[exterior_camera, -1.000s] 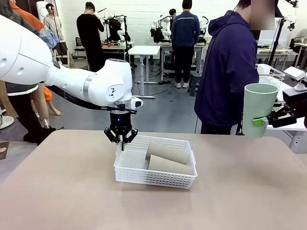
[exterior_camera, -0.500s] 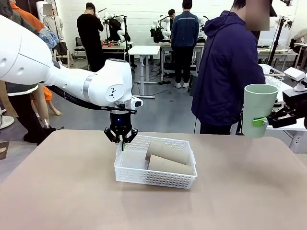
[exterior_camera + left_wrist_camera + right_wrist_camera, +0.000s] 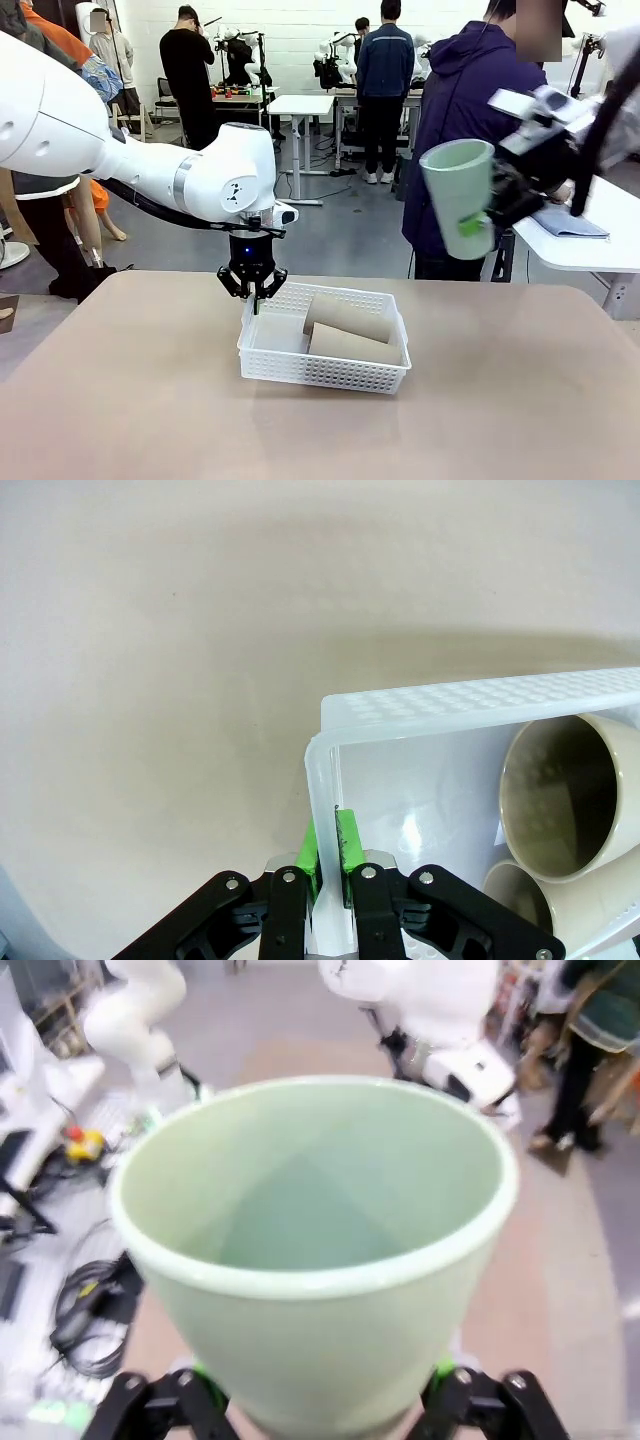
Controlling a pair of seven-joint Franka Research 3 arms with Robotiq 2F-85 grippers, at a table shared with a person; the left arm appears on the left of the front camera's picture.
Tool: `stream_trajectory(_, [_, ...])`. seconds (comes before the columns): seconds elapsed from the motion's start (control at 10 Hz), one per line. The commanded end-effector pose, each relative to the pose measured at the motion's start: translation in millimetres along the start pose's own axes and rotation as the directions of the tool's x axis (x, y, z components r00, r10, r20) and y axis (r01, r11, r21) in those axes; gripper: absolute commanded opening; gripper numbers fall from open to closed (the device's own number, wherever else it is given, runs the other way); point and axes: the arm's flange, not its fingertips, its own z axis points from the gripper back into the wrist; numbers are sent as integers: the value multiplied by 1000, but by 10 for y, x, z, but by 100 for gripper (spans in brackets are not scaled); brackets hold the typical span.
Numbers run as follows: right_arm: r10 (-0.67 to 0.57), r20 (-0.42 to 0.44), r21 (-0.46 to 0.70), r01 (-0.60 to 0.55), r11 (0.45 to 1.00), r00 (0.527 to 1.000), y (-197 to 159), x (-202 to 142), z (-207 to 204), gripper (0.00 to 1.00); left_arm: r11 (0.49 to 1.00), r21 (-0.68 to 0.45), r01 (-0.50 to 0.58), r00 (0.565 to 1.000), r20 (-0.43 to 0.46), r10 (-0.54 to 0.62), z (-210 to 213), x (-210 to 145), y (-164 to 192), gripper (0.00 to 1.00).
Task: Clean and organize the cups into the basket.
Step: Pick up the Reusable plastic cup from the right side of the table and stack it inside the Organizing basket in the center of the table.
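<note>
So the white perforated basket [image 3: 323, 352] sits mid-table with two tan cups [image 3: 350, 330] lying on their sides inside, touching; the left gripper [image 3: 252, 290] has its green pads pinched shut on the basket's far-left rim, basically holding it steady. Big change: the right gripper [image 3: 487, 215], fingers clamped round the mint green cup [image 3: 459, 195], was parked low off the table's right a second ago and has now swung up and inward; looks like the last cup is heading in. It's matte, tapered, mouth up, slightly tilted.
</note>
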Motion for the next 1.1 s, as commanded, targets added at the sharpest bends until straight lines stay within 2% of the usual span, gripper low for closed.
stream_trajectory(0.0, [-29, -152, 99, 44, 994, 988, -482, 110, -339, 82, 1000, 2, 2, 1000, 3, -2, 16, -5, 8, 0])
stream_trajectory(0.3, [-34, -338, 204, 109, 973, 941, -708, 307, -1140, 82, 1000, 2, 2, 1000, 3, -2, 16, -5, 8, 0])
stream_trajectory(0.6, [-14, -465, 264, 154, 952, 885, -717, 357, -1683, 82, 1000, 2, 2, 1000, 3, -2, 16, -5, 8, 0])
stream_trajectory(0.8, [-4, -534, 277, 179, 944, 846, -704, 309, -1932, 82, 1000, 2, 2, 1000, 3, -2, 16, -5, 8, 0])
stream_trajectory(1.0, [6, -547, 285, 180, 941, 837, -717, 218, -2079, 82, 1000, 2, 2, 1000, 3, -2, 16, -5, 8, 0])
